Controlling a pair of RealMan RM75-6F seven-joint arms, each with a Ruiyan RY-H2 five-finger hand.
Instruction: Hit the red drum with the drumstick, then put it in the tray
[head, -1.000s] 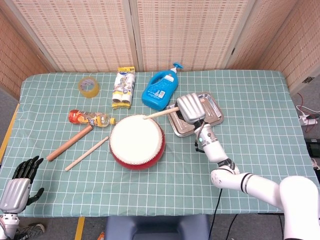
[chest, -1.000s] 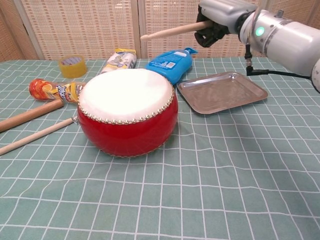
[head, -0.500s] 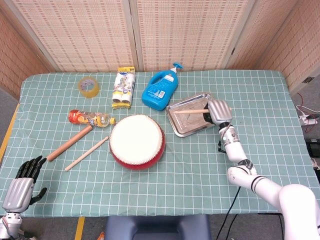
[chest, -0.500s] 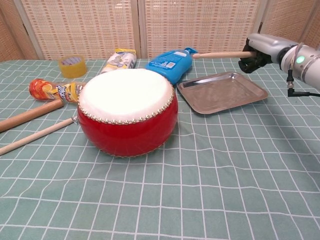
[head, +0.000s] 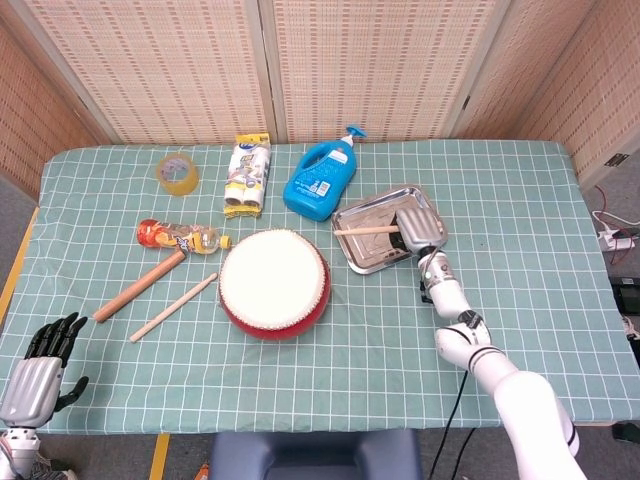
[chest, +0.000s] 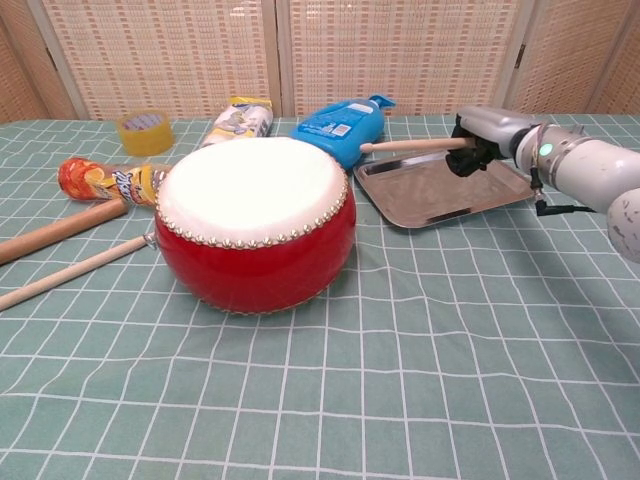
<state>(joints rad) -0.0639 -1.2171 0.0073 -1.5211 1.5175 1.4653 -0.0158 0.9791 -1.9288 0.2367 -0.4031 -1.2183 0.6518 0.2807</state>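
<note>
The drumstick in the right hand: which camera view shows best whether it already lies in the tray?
The chest view: the drumstick shows from the side, held by the right hand just above the tray. The head view shows only its overlap with the tray.

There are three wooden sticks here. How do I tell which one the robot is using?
Find the red drum in the middle of the table, then look to its right for the shiny metal tray. The drumstick is the thin pale stick over that tray, held by the right hand. The other two sticks lie loose on the cloth left of the drum, with no hand holding them.
</note>
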